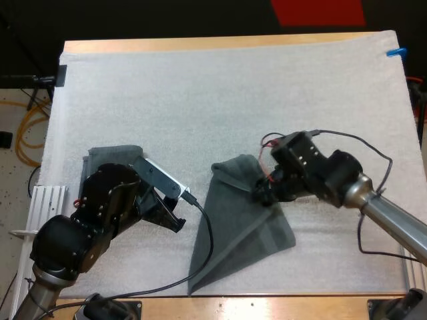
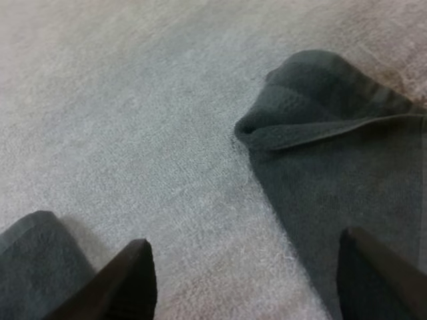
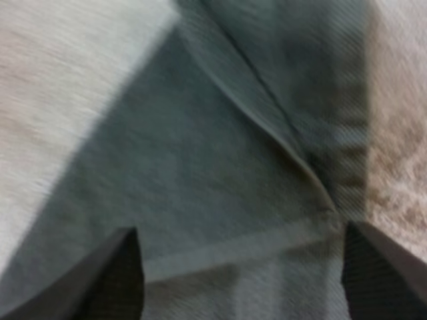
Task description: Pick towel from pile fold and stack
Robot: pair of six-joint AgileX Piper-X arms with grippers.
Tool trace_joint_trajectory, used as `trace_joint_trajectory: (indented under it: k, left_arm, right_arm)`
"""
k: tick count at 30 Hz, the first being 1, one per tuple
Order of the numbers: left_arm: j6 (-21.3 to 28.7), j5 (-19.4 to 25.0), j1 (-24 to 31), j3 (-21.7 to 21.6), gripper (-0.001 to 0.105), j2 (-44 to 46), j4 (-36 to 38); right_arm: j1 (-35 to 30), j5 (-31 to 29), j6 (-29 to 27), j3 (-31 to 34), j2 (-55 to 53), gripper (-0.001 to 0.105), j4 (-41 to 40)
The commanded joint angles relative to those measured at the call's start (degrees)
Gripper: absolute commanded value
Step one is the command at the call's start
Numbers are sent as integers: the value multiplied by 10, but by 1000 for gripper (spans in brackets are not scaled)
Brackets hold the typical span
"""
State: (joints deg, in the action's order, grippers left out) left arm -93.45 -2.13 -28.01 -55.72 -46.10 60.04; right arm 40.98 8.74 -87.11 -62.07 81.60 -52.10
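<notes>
A dark grey-green towel lies half-spread on the white mat, roughly triangular, with a fold along its upper edge. My right gripper hovers low over the towel's upper right part. In the right wrist view its fingers stand apart above the towel, open. A folded towel lies at the left, partly hidden under my left arm. My left gripper is between the two towels, open over bare mat. Its fingers flank the mat, with the spread towel's rolled corner ahead.
The mat's far half is bare. A metal rail runs beside the mat's left edge, and the table's wooden front edge lies close below the spread towel's lowest tip.
</notes>
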Motion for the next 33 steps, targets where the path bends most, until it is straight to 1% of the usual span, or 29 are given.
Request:
trace_joint_trajectory:
  k: [1,5,7,9,11,13,15,17,20,23,28,33]
  left_arm:
    - [-1,-4,0,-1,57,2,1]
    - [-1,-4,0,-1,57,2,1]
    - [-1,-6,0,-1,57,2,7]
    - [-1,-6,0,-1,57,2,20]
    - [-1,-6,0,-1,57,2,49]
    - [-1,-6,0,-1,57,2,69]
    - [-1,-6,0,-1,57,2,78]
    - [-1,-16,0,-1,57,2,78]
    - [-1,-39,0,-1,57,2,78]
    - [-1,-42,0,-1,57,2,78]
    - [-1,-42,0,-1,57,2,78]
    - [-6,-42,0,-1,57,2,78]
  right_arm:
    - [-14,31,-13,11,11,54,-4]
    - [-20,38,-26,37,39,43,-5]
    - [-20,39,-27,46,48,42,-11]
    - [-22,28,-27,55,52,42,-26]
    - [-22,-20,-27,70,52,43,-58]
    - [-22,-34,-30,83,52,46,-80]
    - [-22,-27,-33,97,50,47,-92]
    - [-22,-3,-31,126,47,47,-93]
    - [-20,1,-31,158,47,47,-73]
    - [-20,9,-31,177,47,47,-29]
    - [-20,50,-30,177,49,47,21]
    - [-20,59,-27,177,55,47,37]
